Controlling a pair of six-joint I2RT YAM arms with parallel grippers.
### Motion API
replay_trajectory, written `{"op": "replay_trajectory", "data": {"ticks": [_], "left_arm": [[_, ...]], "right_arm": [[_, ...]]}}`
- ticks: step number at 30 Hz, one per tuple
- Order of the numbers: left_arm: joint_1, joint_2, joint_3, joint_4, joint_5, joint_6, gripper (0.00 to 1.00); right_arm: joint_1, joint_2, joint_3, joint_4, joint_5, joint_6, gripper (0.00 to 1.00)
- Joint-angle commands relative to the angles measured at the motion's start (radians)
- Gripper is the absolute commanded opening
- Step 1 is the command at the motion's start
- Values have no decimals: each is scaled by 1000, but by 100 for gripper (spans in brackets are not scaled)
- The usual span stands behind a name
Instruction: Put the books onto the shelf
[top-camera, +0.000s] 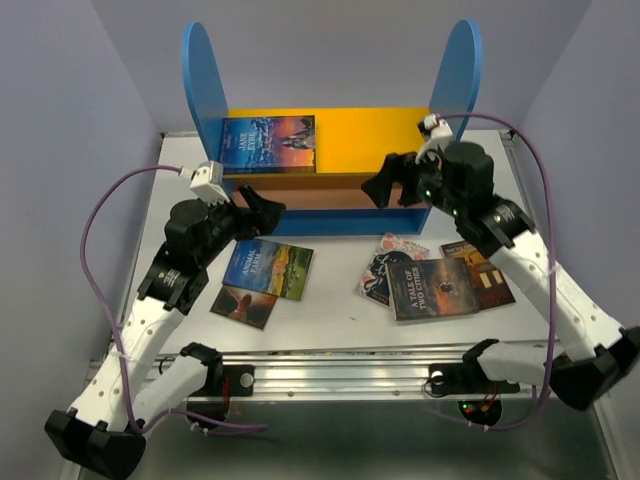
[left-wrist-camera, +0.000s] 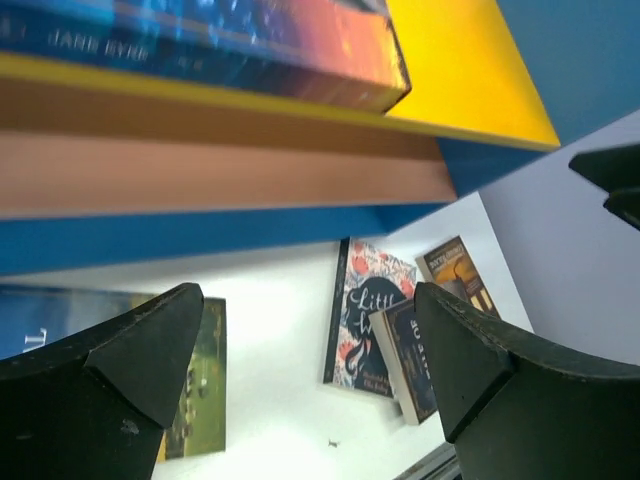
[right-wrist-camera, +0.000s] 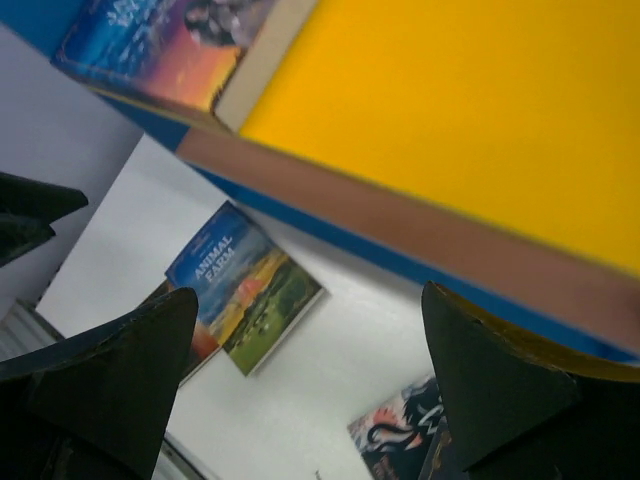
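The right gripper, jaws spread wide and empty, faces the shelf, one book on its yellow board, Animal Farm on the table below.

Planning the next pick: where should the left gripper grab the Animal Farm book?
Likely its near-left corner, approached from the robot's side: Animal Farm lies flat, but that corner overlaps a smaller brown book, leaving a lip for one finger.

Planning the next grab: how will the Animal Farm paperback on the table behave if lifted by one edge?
The Animal Farm paperback looks thin, so probably light and apt to sag when pinched at one edge. Lying flat on the table, it may slide rather than lift. It seems to overlap a brown book, which could shift.
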Motion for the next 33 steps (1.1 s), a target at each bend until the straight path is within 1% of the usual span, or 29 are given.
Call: {"op": "replay_trajectory", "data": {"ticks": [1, 2, 3, 4, 6, 7, 10, 11, 13, 14, 15, 16, 17, 19, 20, 21, 22, 25, 26, 31, 33], "left_arm": [[-3, -67, -74, -80, 31, -26, 99], [-4, -76, -109, -81, 50, -35, 99], [-4, -90, -126, -81, 79, -38, 99], [-6, -98, -162, -87, 79, -61, 99], [-6, -126, -198, -97, 68, -93, 99], [-6, -145, -244, -94, 58, -110, 99], [-6, -167, -318, -84, 41, -194, 99], [-6, -176, -368, -72, 25, -235, 99], [-6, -178, -418, -57, 7, -275, 99], [-6, -173, -461, -37, -13, -292, 99], [-6, -170, -478, -26, -25, -308, 99], [-6, -161, -492, -14, -35, -335, 99], [-6, -153, -510, 10, -54, -346, 99], [-6, -120, -515, 28, -85, -366, 99], [-4, -92, -513, 44, -111, -378, 99], [-4, -77, -510, 55, -122, -377, 99], [-4, -61, -498, 69, -146, -374, 99], [-3, -3, -460, 86, -150, -359, 99], [-3, 21, -453, 83, -192, -355, 99], [11, 77, -449, 90, -239, -346, 99], [15, 88, -449, 75, -268, -351, 99]], "right_arm": [[5, -194, -256, 30, 20, 152, 100], [5, -260, -298, 24, 30, 168, 100], [5, -285, -371, 20, 23, 186, 100], [5, -317, -404, 10, -1, 188, 100], [5, -322, -457, -2, -55, 190, 100], [5, -299, -503, 4, -128, 185, 100], [14, -245, -565, 52, -244, 182, 100], [28, -207, -595, 94, -244, 182, 100], [42, -165, -617, 153, -253, 203, 100], [42, -144, -628, 217, -259, 211, 100], [71, -121, -636, 257, -267, 223, 100], [85, -74, -645, 301, -252, 269, 100], [100, -47, -662, 384, -247, 288, 100], [151, 48, -671, 478, -194, 369, 100], [169, 83, -674, 560, -181, 386, 100], [185, 120, -665, 587, -164, 403, 100], [208, 190, -651, 619, -137, 439, 100], [219, 275, -605, 670, -86, 504, 100], [219, 313, -597, 688, -78, 516, 100], [219, 370, -610, 780, 6, 628, 100], [228, 399, -599, 803, 20, 636, 100]]}}
